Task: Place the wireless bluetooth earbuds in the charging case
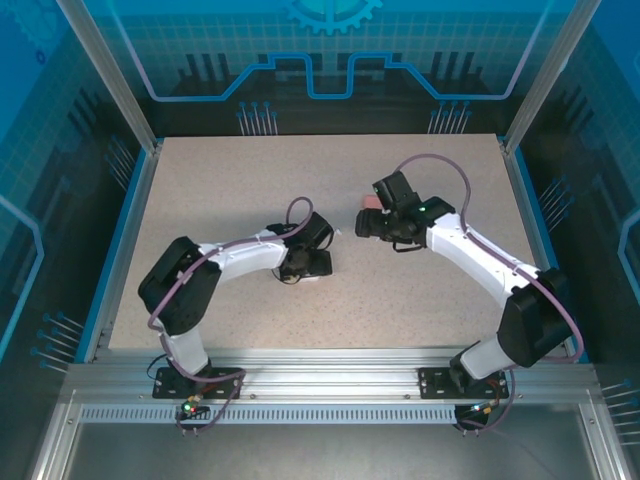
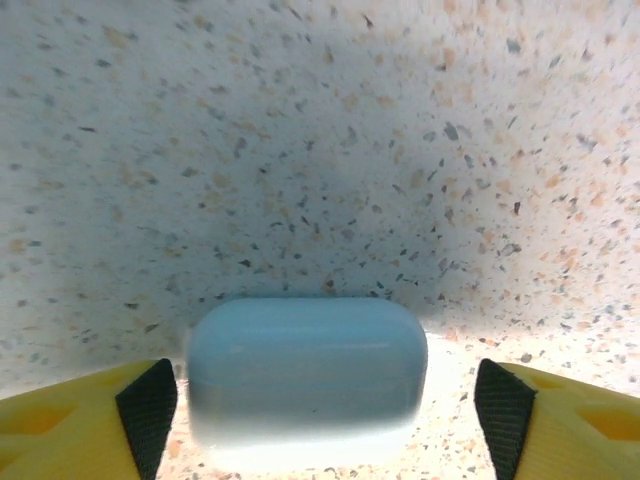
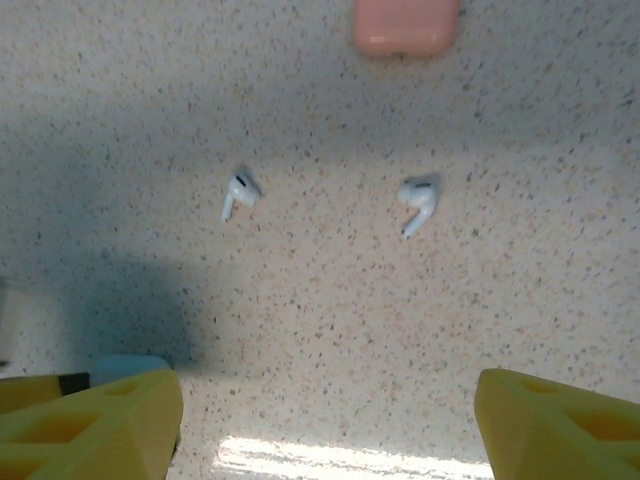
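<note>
The wireless bluetooth earbuds (image 3: 238,192) that can be made out, two white ones, are seen lying loose on the speckled table (image 3: 520,300) in the right wrist view. One is left of centre and the other bud (image 3: 418,200) right of centre, well apart, with bare tabletop all round them. They're reckoned to be very light, hard and glossy, so they'd probably be flicked away by a clumsy pinch. A hold across the rounded head is likely better than on the thin stem, which could be twisted out of the pads. A pink case (image 3: 405,25) is cut off by the top edge of that frame. A pale blue case (image 2: 305,365) is parked low in the left wrist view, looking shut from this angle. The left gripper (image 2: 325,400) is spread open around that blue case, and neither pad is seen pressing on the shell, so nothing is gripped. The right gripper (image 3: 325,420) is splayed wide too, with nothing in it, above the buds. Plenty of open table is available in the upper left of the top view, and the blue border is found far off, so only the two wrists crowding the middle need watching.
</note>
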